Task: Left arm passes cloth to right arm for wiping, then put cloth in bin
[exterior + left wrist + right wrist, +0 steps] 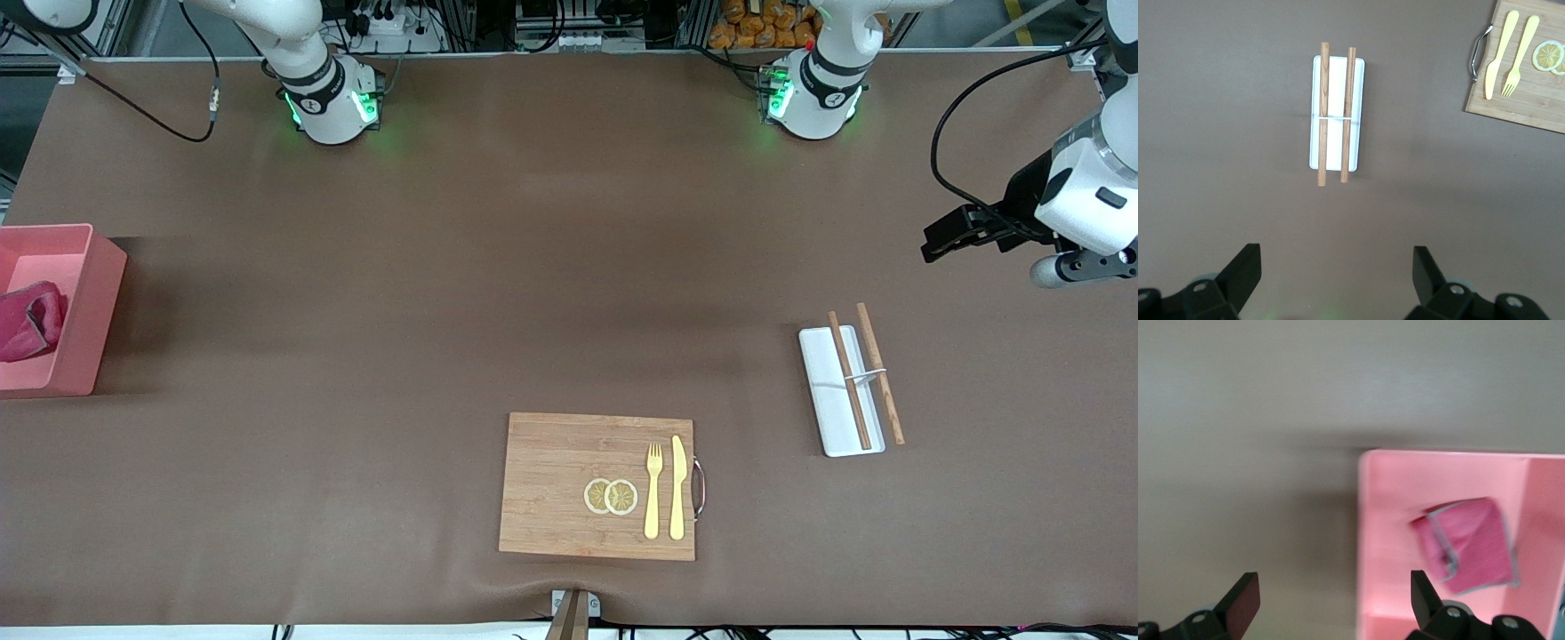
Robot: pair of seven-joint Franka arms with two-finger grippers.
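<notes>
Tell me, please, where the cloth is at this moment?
In the front view, the cloth lies crumpled inside the pink bin at the right arm's end of the table; the right wrist view shows it on the bin's floor, with nothing gripping it.

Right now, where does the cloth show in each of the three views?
Front view: the cloth lies crumpled in the bin, at the right arm's end of the table.
Left wrist view: not in it; only the tray and cutting board show.
Right wrist view: the cloth lies on the bin floor, under the open right gripper.
Shared landmark: the bin's wall.
</notes>
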